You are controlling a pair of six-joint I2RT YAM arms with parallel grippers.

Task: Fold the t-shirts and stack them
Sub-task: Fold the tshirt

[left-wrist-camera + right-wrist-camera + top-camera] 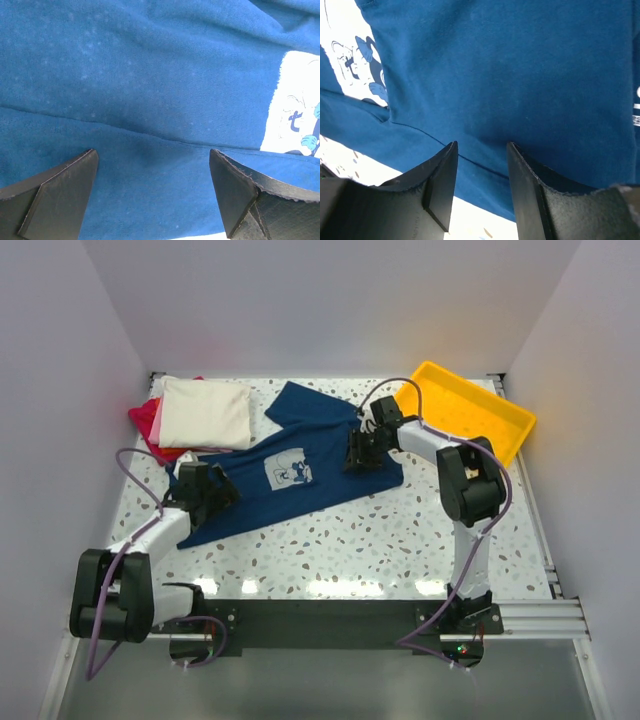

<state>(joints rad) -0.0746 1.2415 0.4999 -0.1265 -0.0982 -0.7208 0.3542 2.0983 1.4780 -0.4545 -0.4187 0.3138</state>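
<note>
Three done: cream t-shirt (pixel 205 412) folded on top of the pink (pixel 160 432) and red (pixel 140 418) ones, far left of the bench (pixel 400 540). Navy t-shirt (pixel 300 455) lies spread mid-bench, print (pixel 290 472) up, its near side already folded in. My left claw (pixel 152 155) is spread wide over its near-left part. My right claw (pixel 481 147) is low over its right edge, fingers narrowly parted, apparently gripping nothing. Left to do, I judge: finish folding it and stack it.

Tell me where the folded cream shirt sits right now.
Top view: the folded cream shirt lies far left on the table, topping the pile above the red shirt, just left of the sleeve of the spread navy shirt.
</note>
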